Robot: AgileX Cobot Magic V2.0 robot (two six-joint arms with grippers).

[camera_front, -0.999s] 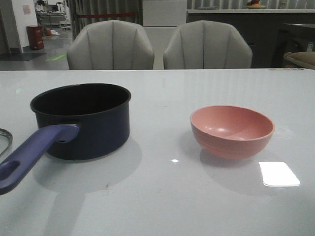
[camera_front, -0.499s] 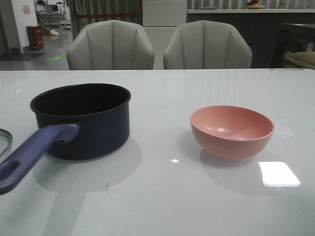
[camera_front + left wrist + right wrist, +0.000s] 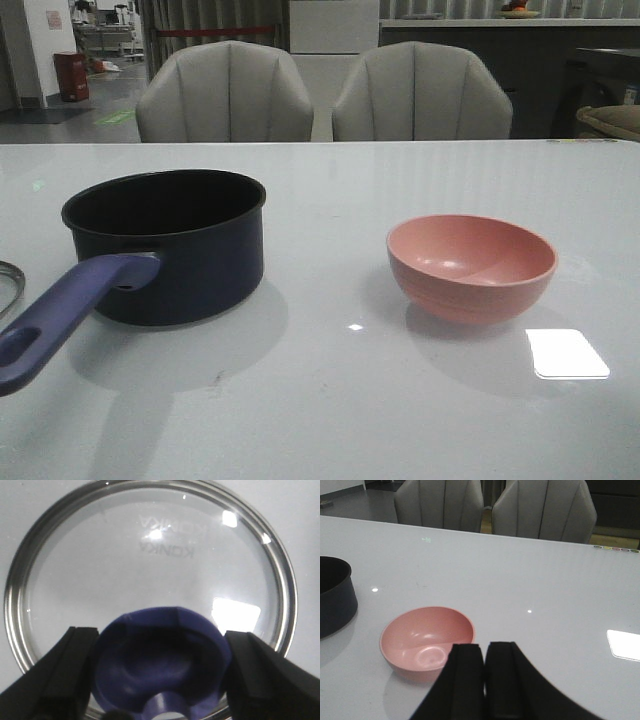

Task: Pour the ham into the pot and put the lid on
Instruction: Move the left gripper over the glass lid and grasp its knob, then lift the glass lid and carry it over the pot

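Note:
The dark navy pot stands at the table's left, its purple-blue handle pointing toward me; it also shows in the right wrist view. No ham shows; the pot's inside is too dark to read. The glass lid lies on the table, and only its rim shows at the far left of the front view. My left gripper sits over it, the fingers pressed against both sides of the blue knob. My right gripper is shut and empty, on the near side of the pink bowl.
The pink bowl stands empty at the table's right and also shows in the right wrist view. Two grey chairs stand behind the table's far edge. A bright light patch lies near the bowl.

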